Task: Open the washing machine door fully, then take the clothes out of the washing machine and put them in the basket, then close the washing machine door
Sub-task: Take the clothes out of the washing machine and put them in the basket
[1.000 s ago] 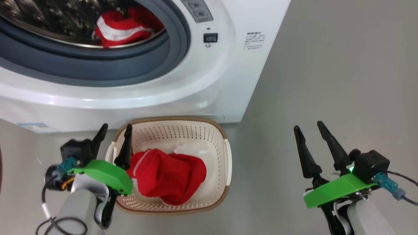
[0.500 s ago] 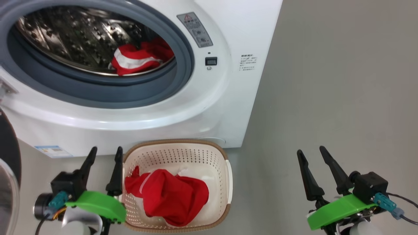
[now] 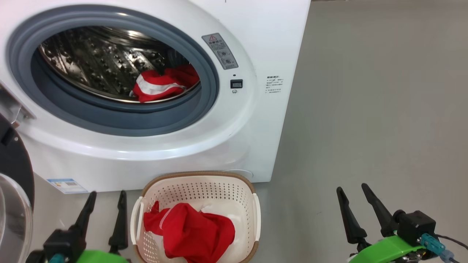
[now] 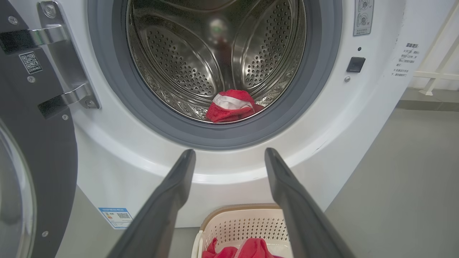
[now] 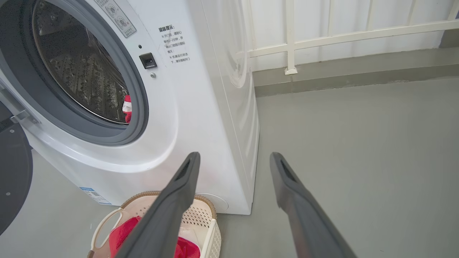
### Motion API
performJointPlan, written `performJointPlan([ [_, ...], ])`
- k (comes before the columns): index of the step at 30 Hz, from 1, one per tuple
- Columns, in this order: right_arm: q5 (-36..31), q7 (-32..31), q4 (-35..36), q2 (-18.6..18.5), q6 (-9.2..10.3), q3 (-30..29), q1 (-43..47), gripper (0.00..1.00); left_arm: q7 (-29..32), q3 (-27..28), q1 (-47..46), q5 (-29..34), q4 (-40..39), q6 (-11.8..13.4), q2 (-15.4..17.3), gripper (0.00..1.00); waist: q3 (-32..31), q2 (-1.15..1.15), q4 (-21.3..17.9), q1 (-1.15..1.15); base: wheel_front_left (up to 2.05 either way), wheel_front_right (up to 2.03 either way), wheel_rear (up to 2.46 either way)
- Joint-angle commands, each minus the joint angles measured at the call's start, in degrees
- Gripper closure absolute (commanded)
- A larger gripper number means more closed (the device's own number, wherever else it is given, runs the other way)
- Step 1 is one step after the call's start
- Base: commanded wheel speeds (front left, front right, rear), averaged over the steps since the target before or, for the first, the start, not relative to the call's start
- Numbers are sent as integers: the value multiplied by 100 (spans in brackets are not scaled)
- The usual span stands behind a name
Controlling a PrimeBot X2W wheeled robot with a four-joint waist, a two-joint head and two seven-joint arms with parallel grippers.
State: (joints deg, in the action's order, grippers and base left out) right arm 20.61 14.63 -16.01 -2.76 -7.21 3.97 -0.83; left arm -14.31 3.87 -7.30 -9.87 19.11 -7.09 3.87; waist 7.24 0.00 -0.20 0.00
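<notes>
The washing machine (image 3: 256,36) stands with its door (image 3: 14,175) swung open at the left edge. One of the red and white clothes (image 3: 161,86) lies at the drum's front right, also seen in the left wrist view (image 4: 231,107). On the floor in front stands the basket (image 3: 193,175) with a red garment (image 3: 193,233) inside. My left gripper (image 3: 108,193) is open and empty, just left of the basket, fingers (image 4: 179,186) pointing at the machine's front. My right gripper (image 3: 352,188) hangs open and empty over bare floor to the right, apart from the basket (image 5: 200,215).
The open door's black rim and glass (image 4: 46,161) with its metal hinge (image 4: 64,96) take up the left side. Grey floor spreads right of the machine. A white railing (image 5: 340,36) runs along the wall behind it.
The head camera has tilted up, so the whole picture slid down and more of the drum shows. My left gripper has drawn back from over the basket's left rim to beside it.
</notes>
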Motion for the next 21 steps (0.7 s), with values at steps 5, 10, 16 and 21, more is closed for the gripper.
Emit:
performJointPlan([
  [5, -36, 37, 196, -11, -28, 54, 137, 0, -69, 347, 449, 136, -612, -20, 19, 0, -76, 0, -29, 0, 0, 0, 0],
  [10, -34, 37, 243, -11, -28, 13, 180, 0, -69, 394, 629, 153, -816, -26, -22, 0, -42, 0, -31, 0, 0, 0, 0],
  [16, -40, 37, 244, -11, -28, 7, 177, 0, -69, 415, 682, 168, -896, -30, -59, 0, -37, 0, -50, 0, 0, 0, 0],
  [21, -42, 37, 247, -11, -28, -2, 165, 0, -69, 409, 681, 172, -906, -32, -74, 0, -14, 0, -59, 0, 0, 0, 0],
])
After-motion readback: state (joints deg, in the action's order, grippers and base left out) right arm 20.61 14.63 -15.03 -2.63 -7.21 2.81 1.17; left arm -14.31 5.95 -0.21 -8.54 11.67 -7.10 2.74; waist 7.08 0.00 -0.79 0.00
